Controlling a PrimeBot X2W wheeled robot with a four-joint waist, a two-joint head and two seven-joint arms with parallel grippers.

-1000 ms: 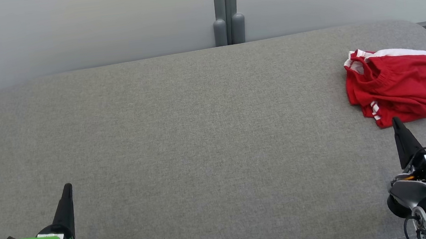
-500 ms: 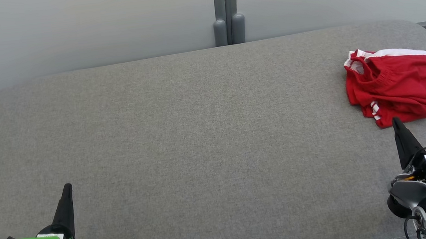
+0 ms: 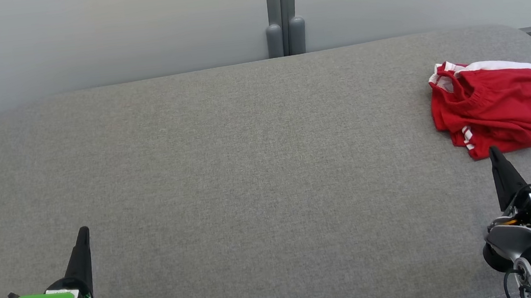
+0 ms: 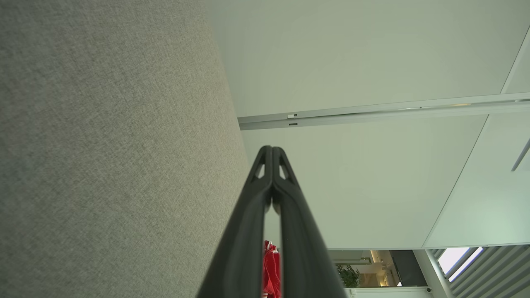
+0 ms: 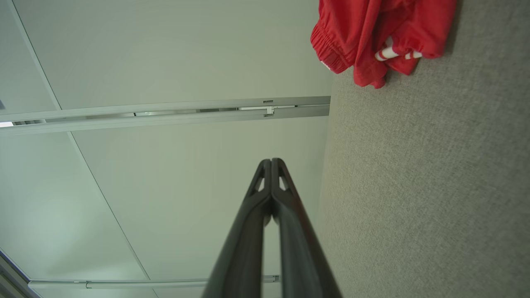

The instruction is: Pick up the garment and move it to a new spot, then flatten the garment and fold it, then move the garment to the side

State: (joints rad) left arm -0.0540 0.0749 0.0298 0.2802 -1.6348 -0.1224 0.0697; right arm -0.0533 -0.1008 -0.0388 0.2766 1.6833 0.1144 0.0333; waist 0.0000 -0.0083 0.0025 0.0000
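Observation:
The garment is a red pair of shorts with white stripes, lying loosely folded at the far right of the grey cloth table. In the right wrist view the garment lies at the top right, and in the left wrist view a sliver of the garment peeks between the fingers. My right gripper is shut and empty, its tip just below the garment's near edge. My left gripper is shut and empty at the lower left, far from the garment. Both pairs of fingertips meet in the wrist views: right gripper, left gripper.
A pale wall with a grey vertical post runs behind the table. The table's rounded far corners fall away at left and right. The garment reaches past the head view's right border.
The left gripper has risen very slightly in the head view. The garment and the right gripper have stayed put.

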